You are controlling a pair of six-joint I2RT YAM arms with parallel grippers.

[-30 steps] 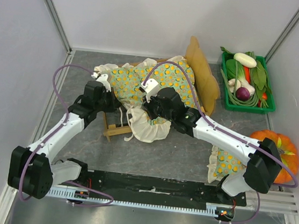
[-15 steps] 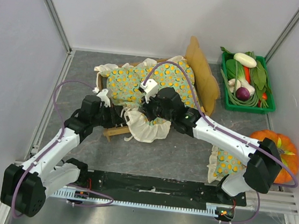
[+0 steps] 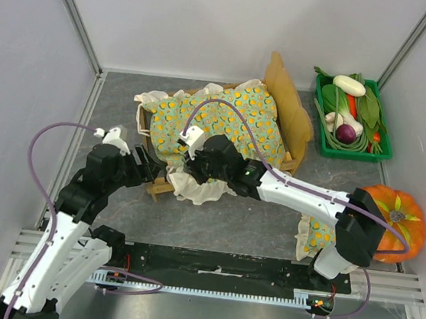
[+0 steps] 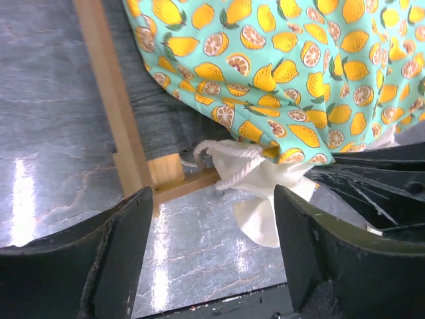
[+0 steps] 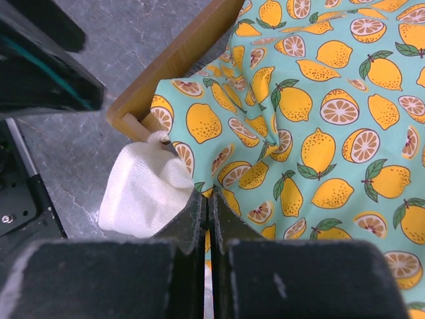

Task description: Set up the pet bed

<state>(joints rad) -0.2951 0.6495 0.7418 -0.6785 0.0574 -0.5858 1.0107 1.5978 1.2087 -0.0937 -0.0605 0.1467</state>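
Your left arm has pulled back toward its base. Left gripper (image 4: 214,199) is spread wide and empty, off the foot corner of the one pet bed (image 3: 287,99) at mid-table. Right gripper (image 5: 207,199) pinches the one blanket (image 3: 233,116) at its ruffle. One pillow (image 3: 318,235) lies near the right base.

Bright, even, diffuse light in every view; soft faint shadows lie on the grey bench (image 3: 268,220) under both arms; white glare streaks the glossy surface just outside the left gripper (image 4: 209,219); the right gripper (image 5: 207,197) looms dark and blurred in front; the blanket (image 5: 319,100) beyond it is sharp.
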